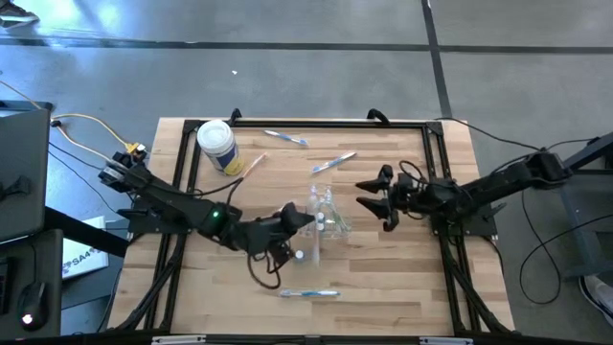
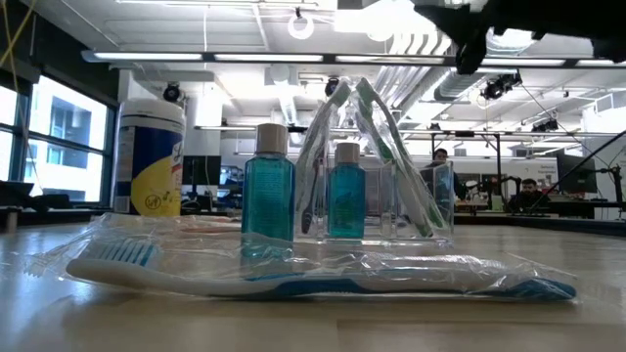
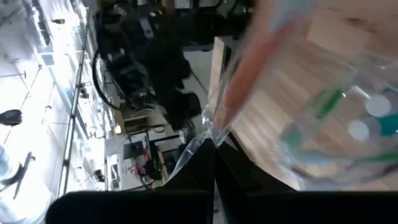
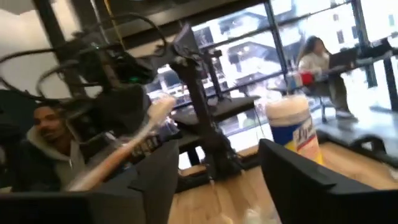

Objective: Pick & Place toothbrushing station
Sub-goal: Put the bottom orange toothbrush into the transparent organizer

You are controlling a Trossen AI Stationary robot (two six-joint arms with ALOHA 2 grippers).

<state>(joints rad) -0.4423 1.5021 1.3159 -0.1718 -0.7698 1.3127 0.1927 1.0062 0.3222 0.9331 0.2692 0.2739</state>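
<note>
Mid-table, the small clear plastic cup (image 1: 323,213) already holds a few thin pastel toothbrushes, but wrapped ones (image 1: 308,292) lie loose around it, so plenty left imo. Left gripper (image 1: 308,221) sits pinched on a wrapped toothbrush (image 3: 261,68) high above the cup; right gripper (image 1: 372,197) hovers beside it, fingers apart, empty.

The counter (image 1: 402,278) is pale wood in lengthwise strips, framed in black; both arms are black, the left arm (image 1: 172,206) showing a small green light; the canister (image 2: 150,156) is white with a yellow label and blue lettering; two small bottles (image 2: 267,191) hold teal liquid under pale caps; the cup (image 2: 391,210) is clear, with green-handled brushes inside; the wrapped toothbrush (image 2: 323,279) in front is white and blue with blue-and-white bristles; a yellow cable (image 1: 91,123) trails off the counter's left; the floor (image 1: 316,67) is grey.
</note>
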